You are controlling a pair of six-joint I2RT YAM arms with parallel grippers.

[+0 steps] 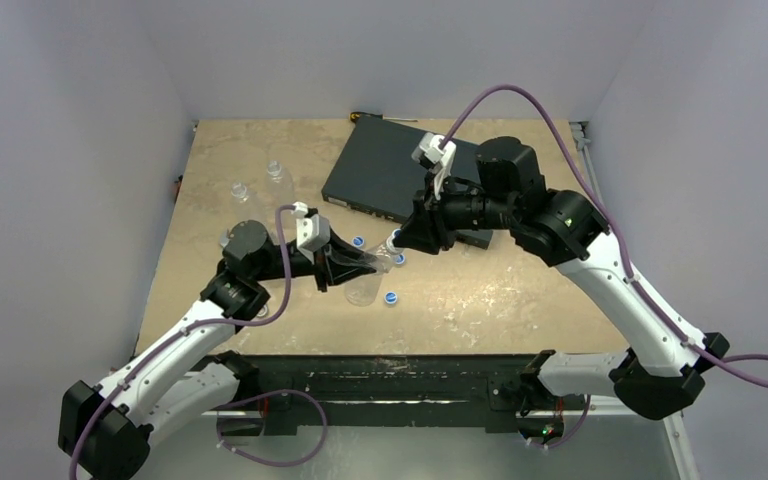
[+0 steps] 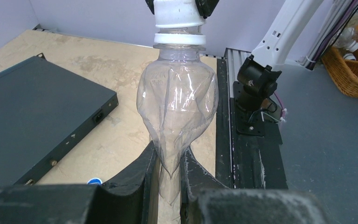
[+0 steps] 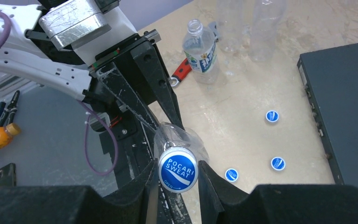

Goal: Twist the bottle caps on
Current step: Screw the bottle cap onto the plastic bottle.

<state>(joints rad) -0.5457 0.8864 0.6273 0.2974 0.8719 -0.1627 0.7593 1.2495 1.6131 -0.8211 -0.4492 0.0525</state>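
A crumpled clear bottle (image 2: 179, 98) is held tilted over the table, and my left gripper (image 2: 169, 161) is shut on its squashed middle. A blue bottle cap (image 3: 178, 169) with white lettering sits on the bottle's neck, with my right gripper (image 3: 179, 173) shut on it from both sides. In the top view the left gripper (image 1: 352, 266) and right gripper (image 1: 400, 243) meet at the bottle (image 1: 365, 287) in the middle of the table. Three loose caps (image 3: 272, 116) (image 3: 278, 163) (image 3: 231, 175) lie on the table beside it.
A flat black box (image 1: 390, 175) lies at the back centre. A labelled open bottle (image 3: 200, 51) stands next to a red-handled wrench (image 3: 181, 71). Two more clear bottles (image 1: 278, 180) (image 1: 240, 192) stand at the back left. A wicker basket (image 2: 354, 65) sits off the table.
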